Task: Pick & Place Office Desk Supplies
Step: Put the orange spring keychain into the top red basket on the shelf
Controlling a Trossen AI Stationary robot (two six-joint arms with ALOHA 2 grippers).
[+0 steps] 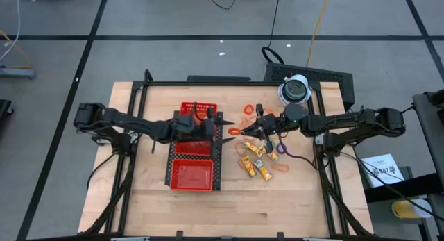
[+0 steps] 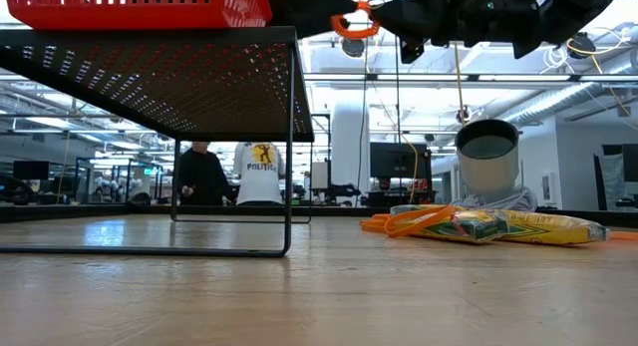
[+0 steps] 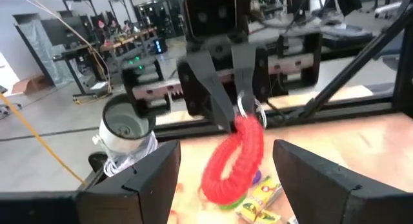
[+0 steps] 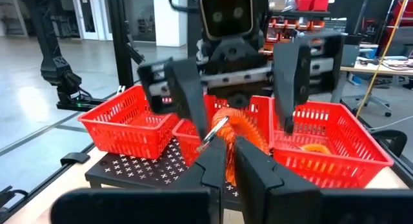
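Note:
My right gripper (image 1: 241, 133) is shut on an orange-red coiled loop with a small metal ring (image 3: 233, 161), held high above the table, just right of the red mesh tray (image 1: 193, 173). The loop also shows in the low view (image 2: 353, 25). My left gripper (image 1: 226, 130) is open over the tray's right edge and faces the right gripper. Its fingers (image 3: 145, 182) stand on either side of the loop without touching it. Orange rubber-band loops (image 1: 248, 116), yellow packs (image 1: 254, 166) and a purple ring (image 1: 282, 148) lie on the table. My right gripper pinches the coiled loop's upper part (image 4: 227, 128), by the metal ring, between its two fingers. The fingers come about level from the table's right side. The loop hangs below the fingertips, lifted clear of table and tray.
The tray sits on a black perforated stand (image 2: 150, 67). A white-grey round open-topped canister stands at the far right. People show in the room beyond the table (image 2: 204, 172). Bare wood lies at the table's near side (image 1: 277, 203).

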